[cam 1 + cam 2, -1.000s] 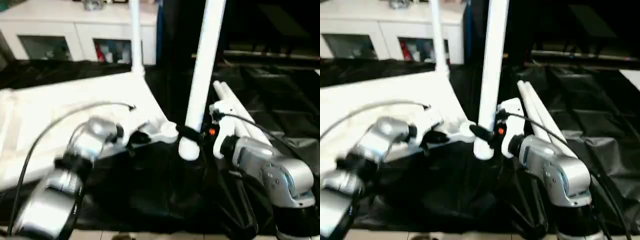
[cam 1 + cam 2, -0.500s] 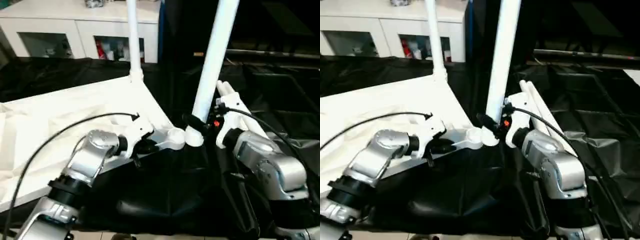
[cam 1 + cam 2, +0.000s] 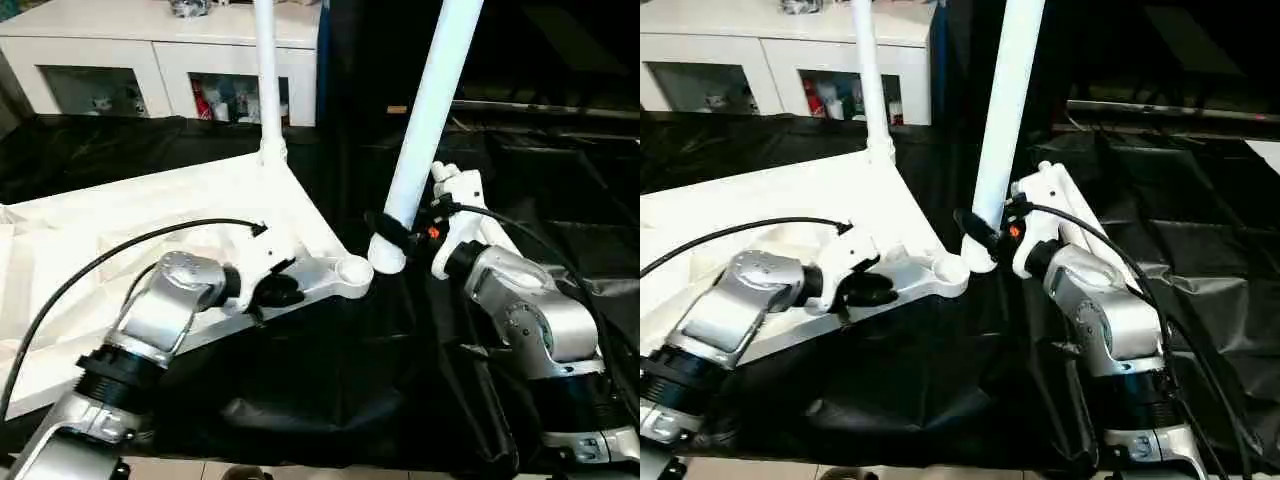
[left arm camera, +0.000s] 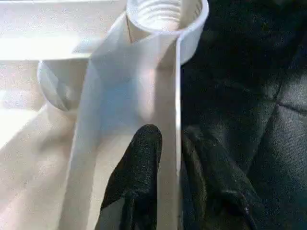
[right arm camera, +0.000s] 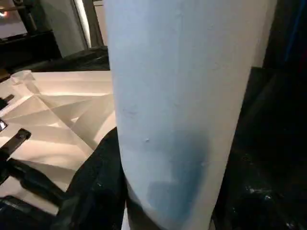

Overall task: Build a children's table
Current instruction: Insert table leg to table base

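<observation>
Two head views give the whole layout. An upturned white plastic table top [image 3: 150,210] lies ribbed side up on black sheeting [image 3: 330,380]. One tapered tube leg [image 3: 266,70] already stands upright in the top's far corner socket. The near corner socket [image 3: 353,272], a round open ring, sits at the top's near right corner. The right gripper [image 3: 385,232] is clamped around the lower part of a second leg [image 3: 425,120], which leans slightly, its rounded foot end just beside that ring. Two more legs [image 3: 1065,205] lie on the sheeting behind the right arm. The left gripper [image 3: 275,290] sits at the top's near edge rim, close to the socket. A white glass-door cabinet [image 3: 150,60] stands beyond the sheeting.

Left wrist view adds what the head views cannot: the socket [image 4: 163,12] is threaded inside, with fine ridges round its bore, and the thin smooth rim wall [image 4: 175,96] runs from it between two textured black fingers [image 4: 139,167]. The fingers straddle that wall with a small gap showing on each side; whether they press it cannot be told.

Right wrist view shows the held leg [image 5: 177,110] up close as a broad, smooth, matte tube, with a black finger [image 5: 100,182] wrapped against its side, and the top's diagonal ribs [image 5: 62,115] behind.
</observation>
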Robot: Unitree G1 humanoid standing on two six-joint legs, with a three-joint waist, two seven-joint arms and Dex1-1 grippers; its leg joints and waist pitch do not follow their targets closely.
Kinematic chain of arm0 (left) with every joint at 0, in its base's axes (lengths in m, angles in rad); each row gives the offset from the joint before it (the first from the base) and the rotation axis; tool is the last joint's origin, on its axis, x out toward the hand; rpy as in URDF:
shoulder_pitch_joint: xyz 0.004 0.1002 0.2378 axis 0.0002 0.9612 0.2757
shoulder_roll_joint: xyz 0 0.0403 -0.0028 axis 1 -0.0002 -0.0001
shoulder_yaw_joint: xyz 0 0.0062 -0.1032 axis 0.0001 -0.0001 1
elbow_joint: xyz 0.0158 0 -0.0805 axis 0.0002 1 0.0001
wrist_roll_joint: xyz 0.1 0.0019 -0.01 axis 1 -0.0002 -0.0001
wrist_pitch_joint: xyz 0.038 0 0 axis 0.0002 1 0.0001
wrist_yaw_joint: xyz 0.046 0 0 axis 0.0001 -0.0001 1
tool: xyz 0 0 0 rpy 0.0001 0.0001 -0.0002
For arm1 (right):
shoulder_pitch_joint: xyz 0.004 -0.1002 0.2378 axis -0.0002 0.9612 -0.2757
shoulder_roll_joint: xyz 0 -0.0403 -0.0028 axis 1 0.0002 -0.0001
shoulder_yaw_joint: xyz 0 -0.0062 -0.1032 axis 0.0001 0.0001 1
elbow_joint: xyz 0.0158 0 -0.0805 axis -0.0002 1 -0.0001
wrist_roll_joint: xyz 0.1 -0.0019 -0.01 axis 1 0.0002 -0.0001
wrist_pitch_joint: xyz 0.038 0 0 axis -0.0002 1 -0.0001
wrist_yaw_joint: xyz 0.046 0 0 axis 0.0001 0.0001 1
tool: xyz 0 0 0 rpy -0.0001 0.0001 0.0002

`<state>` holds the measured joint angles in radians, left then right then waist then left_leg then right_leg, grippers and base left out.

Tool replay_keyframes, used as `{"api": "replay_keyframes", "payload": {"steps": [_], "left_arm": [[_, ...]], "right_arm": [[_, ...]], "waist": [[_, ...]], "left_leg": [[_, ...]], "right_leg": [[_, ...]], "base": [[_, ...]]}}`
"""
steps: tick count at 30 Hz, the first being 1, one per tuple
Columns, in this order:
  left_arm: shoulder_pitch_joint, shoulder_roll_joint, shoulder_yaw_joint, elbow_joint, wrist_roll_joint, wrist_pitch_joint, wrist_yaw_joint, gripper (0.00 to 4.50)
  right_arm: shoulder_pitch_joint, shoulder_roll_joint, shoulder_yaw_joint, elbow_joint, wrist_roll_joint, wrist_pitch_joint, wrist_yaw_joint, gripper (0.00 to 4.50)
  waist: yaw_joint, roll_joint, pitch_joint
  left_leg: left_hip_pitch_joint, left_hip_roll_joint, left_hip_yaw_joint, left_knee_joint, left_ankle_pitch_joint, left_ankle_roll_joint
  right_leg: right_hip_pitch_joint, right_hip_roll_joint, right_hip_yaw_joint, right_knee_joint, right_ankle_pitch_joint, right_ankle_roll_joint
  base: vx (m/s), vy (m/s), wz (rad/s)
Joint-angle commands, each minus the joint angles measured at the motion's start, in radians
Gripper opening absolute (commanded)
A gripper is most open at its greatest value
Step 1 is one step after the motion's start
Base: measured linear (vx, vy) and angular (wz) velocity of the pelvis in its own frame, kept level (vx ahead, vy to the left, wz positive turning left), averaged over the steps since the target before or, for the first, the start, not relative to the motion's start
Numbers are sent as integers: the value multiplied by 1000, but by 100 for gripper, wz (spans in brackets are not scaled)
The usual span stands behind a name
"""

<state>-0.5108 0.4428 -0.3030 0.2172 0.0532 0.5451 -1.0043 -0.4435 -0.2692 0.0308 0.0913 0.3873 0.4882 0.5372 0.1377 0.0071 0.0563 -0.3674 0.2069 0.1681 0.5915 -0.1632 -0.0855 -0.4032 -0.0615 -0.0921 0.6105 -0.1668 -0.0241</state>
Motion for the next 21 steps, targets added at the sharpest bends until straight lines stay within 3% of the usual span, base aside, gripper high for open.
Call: {"api": "replay_keyframes", "payload": {"steps": [1,8,9,10,11,12,15,16,21], "left_arm": [[13,17,-23,-15,9,-6,-16,108],[17,27,-32,-9,12,-9,-11,50],[15,30,-35,-4,17,-11,-8,38],[16,28,-31,-1,15,-18,1,29],[16,24,-23,-1,9,-15,8,22],[16,24,-19,-4,5,-19,9,10],[18,23,-14,-10,0,-24,11,4],[18,23,-14,-10,0,-24,11,0],[37,26,-6,-39,-15,-18,9,0]], "right_arm": [[-32,5,-5,22,1,-18,12,191],[-88,48,20,135,-33,-87,30,191],[-98,56,25,161,-36,-96,37,191],[-109,68,29,194,-42,-110,41,191],[-118,76,33,220,-49,-122,44,191],[-122,80,39,239,-55,-130,48,191],[-128,84,51,267,-67,-144,58,191],[-128,84,51,267,-67,-144,58,191],[-144,97,54,355,-92,-208,77,191]], "waist": [[-7,-3,-72],[-15,-5,-71],[-17,-13,-71],[-17,-9,-73],[-19,-16,-72],[-19,-13,-72],[-23,-12,-70],[-25,-24,-70],[-26,-24,-68]], "left_leg": [[11,19,-6,-66,-214,10],[11,19,-6,-66,-220,4],[11,19,-5,-66,-218,7],[11,20,-5,-66,-211,8],[9,21,-4,-66,-206,9],[11,21,-5,-67,-207,8],[13,21,-5,-68,-229,1],[12,22,-4,-69,-226,3],[13,24,-6,-70,-229,-1]], "right_leg": [[47,-80,53,-87,-353,-95],[48,-81,53,-86,-353,-109],[48,-80,53,-86,-352,-108],[48,-82,54,-82,-342,-114],[48,-82,54,-82,-335,-118],[48,-82,54,-81,-333,-121],[47,-82,54,-84,-344,-122],[49,-82,54,-84,-343,-120],[48,-84,54,-82,-345,-121]], "base": [[0,0,0],[0,0,0],[0,0,0],[0,0,0],[0,0,0],[0,0,0],[0,0,0],[0,0,0],[0,0,0]]}}
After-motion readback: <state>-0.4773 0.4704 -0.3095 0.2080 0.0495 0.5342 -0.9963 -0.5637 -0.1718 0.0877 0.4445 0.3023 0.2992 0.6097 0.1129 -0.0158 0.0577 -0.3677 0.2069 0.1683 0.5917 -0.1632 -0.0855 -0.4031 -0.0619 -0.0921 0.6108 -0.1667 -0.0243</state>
